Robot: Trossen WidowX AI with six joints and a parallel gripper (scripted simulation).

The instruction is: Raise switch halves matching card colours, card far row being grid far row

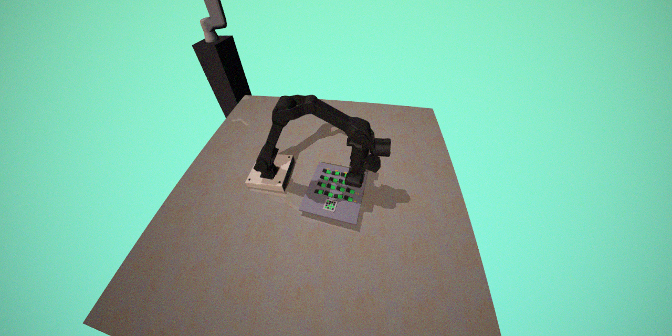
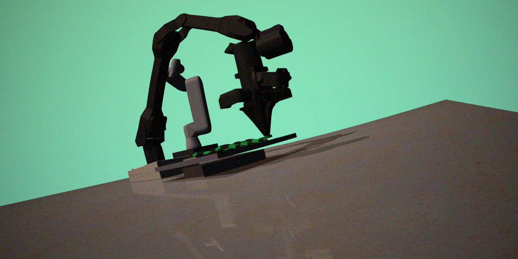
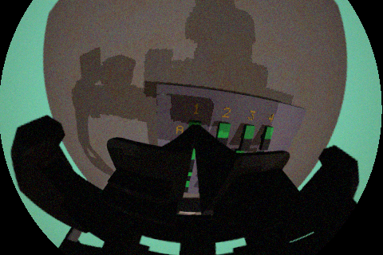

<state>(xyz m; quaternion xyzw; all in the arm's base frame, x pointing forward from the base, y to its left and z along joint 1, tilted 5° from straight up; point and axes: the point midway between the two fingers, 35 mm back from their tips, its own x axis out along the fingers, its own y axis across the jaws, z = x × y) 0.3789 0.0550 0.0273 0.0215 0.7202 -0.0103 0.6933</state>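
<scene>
The end effector (image 1: 353,183) (image 2: 267,134) (image 3: 195,129) is pointing down, its fingers closed narrow on nothing, tips hovering at or just above the far-row switch under "1". The switch panel (image 1: 328,214) (image 2: 224,154) (image 3: 287,123) is lying beneath, well in from the tabletop's (image 1: 291,259) (image 2: 325,192) (image 3: 140,12) edges.

Arm (image 1: 331,113) (image 2: 202,22): matte black to dark brown, with slim, straight-sided links and bulkier, faceted joint housings. Wrist: a thick, blunt cylinder (image 1: 381,147) (image 2: 274,41), at about two o'clock on the arm in the exterior view. Pincer (image 1: 354,184) (image 2: 267,135) (image 3: 195,129): black, with tapering, wedge-shaped fingers; in the wrist view, curved, blunt-ended black parts (image 3: 37,155) lie at nine and three o'clock. Base plate (image 1: 257,183) (image 2: 143,173): pale beige, squared, with small dark screws at its corners.
</scene>
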